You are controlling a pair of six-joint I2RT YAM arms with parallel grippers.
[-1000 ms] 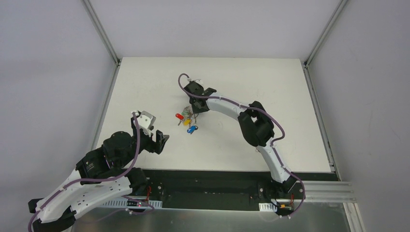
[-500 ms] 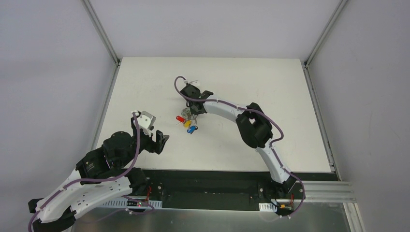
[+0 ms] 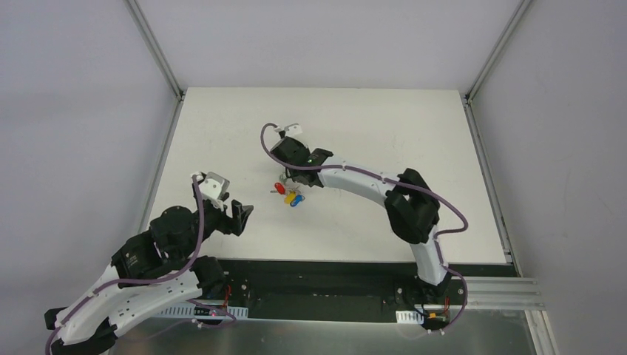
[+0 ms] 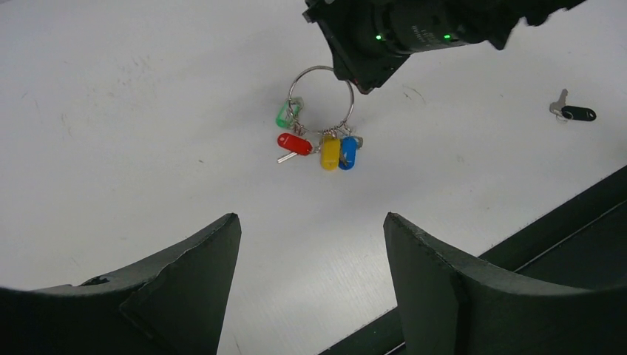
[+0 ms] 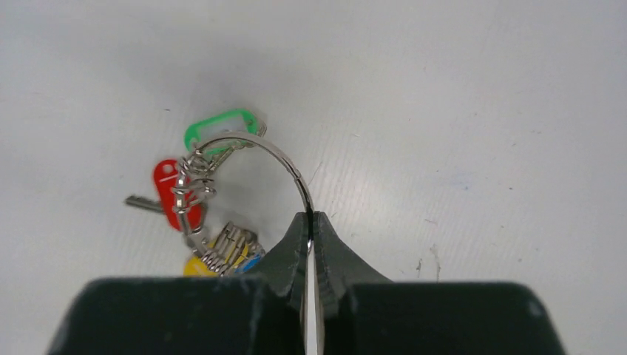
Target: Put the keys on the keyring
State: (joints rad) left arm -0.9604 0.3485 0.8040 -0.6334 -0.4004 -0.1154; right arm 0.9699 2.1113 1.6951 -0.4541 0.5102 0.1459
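Grip duty sits with my right hand, pinched shut on the wire of the keyring to steady it, the green key seemingly hung there already, while my left hand waits spread open and the black key lies on the surface well apart.

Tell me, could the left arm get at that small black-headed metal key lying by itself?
Probably yes. The black-headed key lies alone on the white table, and the left fingers stand open and empty. The right arm, pinching the metal keyring, hangs nearby and could crowd it.
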